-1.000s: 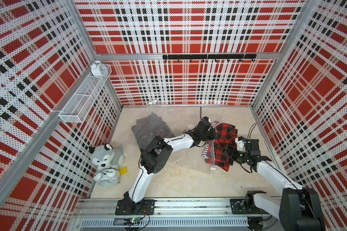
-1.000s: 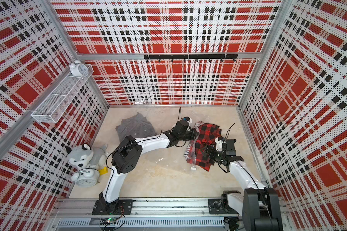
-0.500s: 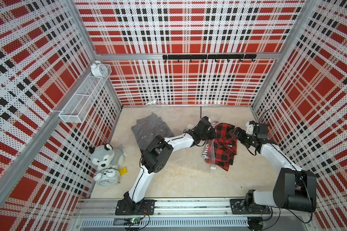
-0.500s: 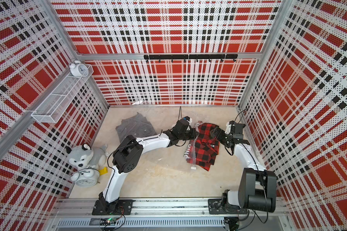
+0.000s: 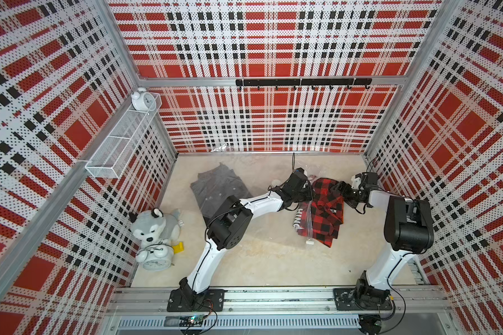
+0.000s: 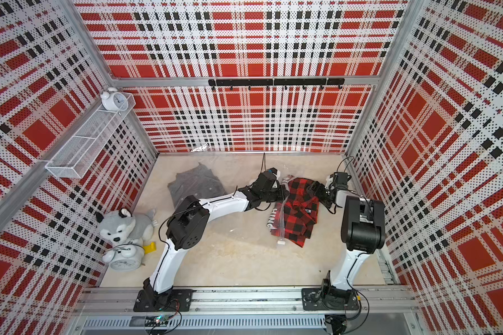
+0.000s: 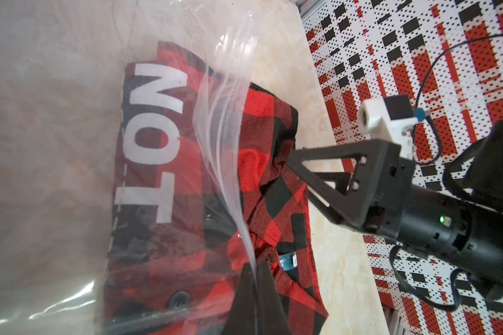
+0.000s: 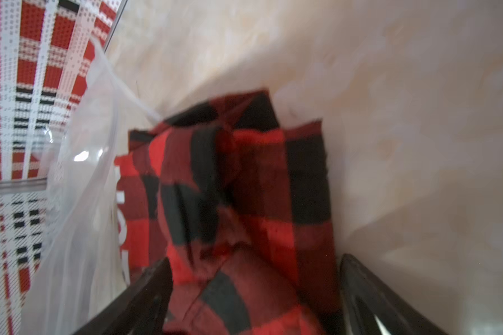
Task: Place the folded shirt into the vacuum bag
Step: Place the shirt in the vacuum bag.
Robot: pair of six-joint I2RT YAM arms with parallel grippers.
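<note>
The folded shirt (image 5: 327, 208) (image 6: 299, 214) is red and black plaid and lies on the floor towards the right. The vacuum bag (image 7: 70, 145) is clear film, and it covers the shirt's left part. Its white slider clip (image 5: 310, 243) lies at the near end. My left gripper (image 7: 256, 272) (image 5: 310, 194) is shut on the bag's raised edge above the shirt. My right gripper (image 8: 254, 259) (image 5: 339, 188) is open at the shirt's far right corner, one finger on each side of a fold of plaid cloth.
A grey shirt (image 5: 218, 191) lies flat at the back left. A husky plush (image 5: 154, 226) and an alarm clock (image 5: 156, 258) sit by the left wall. A wire basket (image 5: 122, 145) hangs above them. The right wall (image 5: 395, 185) is close behind my right arm.
My right gripper has swung from the shirt's near right side up to its far right corner, and now has cloth between its fingers. The left gripper has kept still on the bag.
</note>
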